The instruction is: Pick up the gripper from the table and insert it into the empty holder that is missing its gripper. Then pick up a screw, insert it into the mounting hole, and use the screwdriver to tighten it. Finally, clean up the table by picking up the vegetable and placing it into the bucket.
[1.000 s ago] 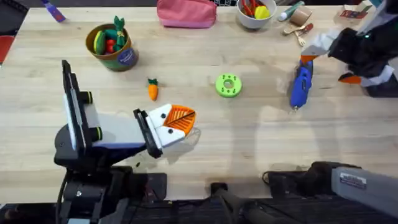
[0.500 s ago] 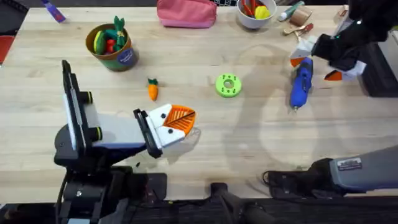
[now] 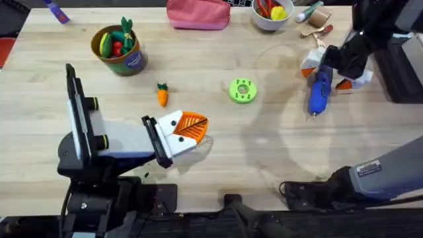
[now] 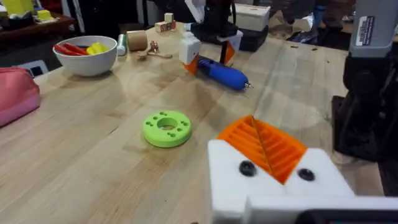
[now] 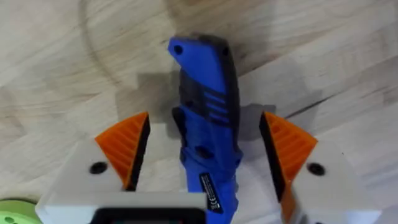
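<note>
1. Right, overhead first: the right arm's white gripper with orange ribbed pads [image 3: 328,67] sits down over the rear end of the blue pen-shaped electric screwdriver [image 3: 320,91], which lies on the pale wooden table [image 3: 264,158] with its thin metal bit pointing toward the arms' bases. The small orange toy carrot with a green top [image 3: 162,94] lies near the middle-left, well apart from the olive-green bucket with a tan rim [image 3: 119,47]. A lime-green round disc with holes [image 3: 242,90] lies between carrot and screwdriver. The left arm's white gripper [image 3: 185,131] hovers low near its base.

2. Left wrist now: its orange ribbed pad [image 4: 264,146] sits in the white mount (whether these jaws are apart or closed, I cannot tell).

3. Right wrist: jaws spread wide, one orange pad [image 5: 127,146] on either side of the screwdriver, a gap on both sides, nothing gripped.
</note>
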### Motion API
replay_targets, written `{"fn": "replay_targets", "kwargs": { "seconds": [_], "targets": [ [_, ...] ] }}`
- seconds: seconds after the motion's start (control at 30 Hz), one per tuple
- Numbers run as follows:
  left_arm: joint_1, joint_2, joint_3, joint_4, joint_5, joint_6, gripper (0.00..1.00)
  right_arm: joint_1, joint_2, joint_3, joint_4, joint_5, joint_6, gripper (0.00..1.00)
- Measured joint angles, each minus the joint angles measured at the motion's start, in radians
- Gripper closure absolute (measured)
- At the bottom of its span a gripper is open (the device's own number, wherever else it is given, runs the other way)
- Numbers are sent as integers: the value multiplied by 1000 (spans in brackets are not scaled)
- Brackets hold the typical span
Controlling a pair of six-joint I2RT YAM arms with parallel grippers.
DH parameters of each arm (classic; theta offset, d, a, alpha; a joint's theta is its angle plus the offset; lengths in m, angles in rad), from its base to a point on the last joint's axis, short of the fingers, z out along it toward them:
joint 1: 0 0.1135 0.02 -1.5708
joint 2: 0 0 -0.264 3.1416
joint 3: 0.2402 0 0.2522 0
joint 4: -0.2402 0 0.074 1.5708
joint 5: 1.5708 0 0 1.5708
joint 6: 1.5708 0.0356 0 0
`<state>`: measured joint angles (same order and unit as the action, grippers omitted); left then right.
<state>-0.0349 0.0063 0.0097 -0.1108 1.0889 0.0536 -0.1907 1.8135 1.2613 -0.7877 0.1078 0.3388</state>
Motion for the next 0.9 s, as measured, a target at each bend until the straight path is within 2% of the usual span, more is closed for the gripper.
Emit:
{"fn": "replay_targets", "kwargs": {
  "seconds": [0.2, 0.37, 0.43, 0.5, 0.67, 0.73, 0.9],
  "targets": [
    [0, 0, 0, 0, 0, 0, 992, -4, 23, 0, 3, 0, -16, 23],
    [0, 0, 0, 0, 0, 0, 992, -4, 39, 6, 1, -5, -29, 121],
    [0, 0, 0, 0, 0, 0, 992, -4, 39, 6, 1, -8, -31, 213],
    [0, 0, 0, 0, 0, 0, 992, -4, 39, 6, 1, -8, -35, 368],
    [0, 0, 0, 0, 0, 0, 992, -5, 42, 6, -1, -3, -44, 938],
    [0, 0, 0, 0, 0, 0, 992, -6, 46, 6, 3, -5, -44, 983],
    [0, 0, 0, 0, 0, 0, 992, -6, 45, 6, 4, -4, -44, 979]
  ]
}}
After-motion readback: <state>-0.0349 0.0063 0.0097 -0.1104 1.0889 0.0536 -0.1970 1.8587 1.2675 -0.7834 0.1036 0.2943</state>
